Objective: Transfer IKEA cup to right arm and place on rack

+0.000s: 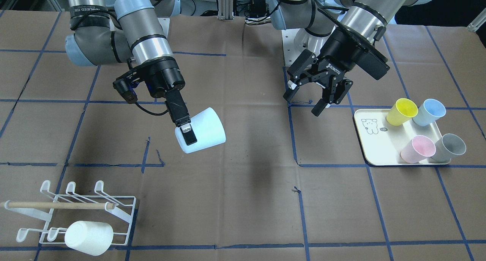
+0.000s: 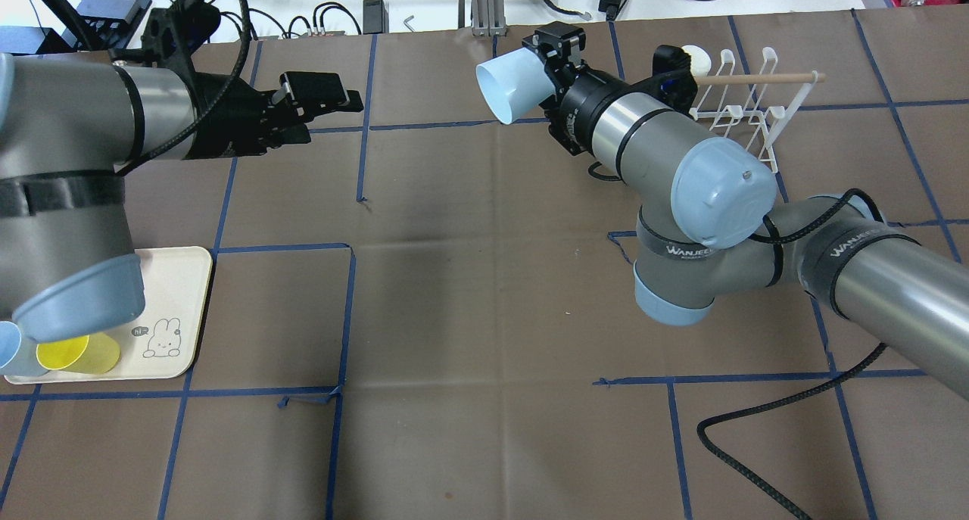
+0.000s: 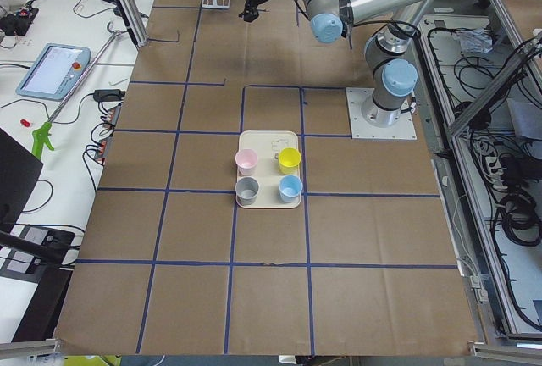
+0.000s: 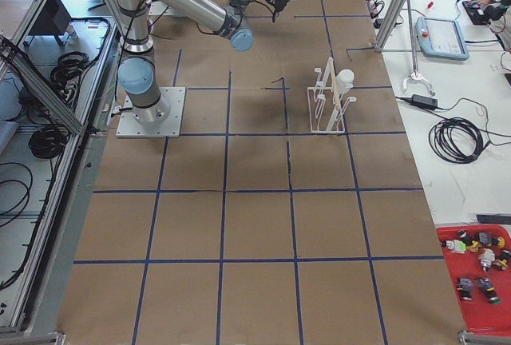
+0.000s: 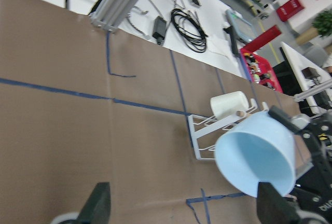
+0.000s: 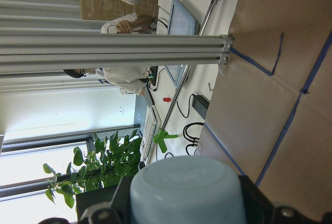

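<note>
The IKEA cup (image 1: 203, 133) is pale blue and hangs tilted above the table's middle, mouth toward the left arm. My right gripper (image 1: 186, 133) is shut around its outside near the base, one finger on each side. The right wrist view shows the cup's base (image 6: 187, 193) between the fingers. My left gripper (image 1: 303, 101) stands open and empty, a gap away from the cup. In the left wrist view the cup (image 5: 257, 154) faces the open left gripper (image 5: 184, 213). The white wire rack (image 1: 76, 211) with its wooden dowel sits at the table corner on the right arm's side, with a white cup (image 1: 89, 237) on it.
A cream tray (image 1: 374, 143) with a bear drawing lies on the left arm's side. It carries a yellow cup (image 1: 401, 111), a blue cup (image 1: 429, 112), a pink cup (image 1: 417, 149) and a grey cup (image 1: 450, 147). Brown paper with blue tape lines covers the table.
</note>
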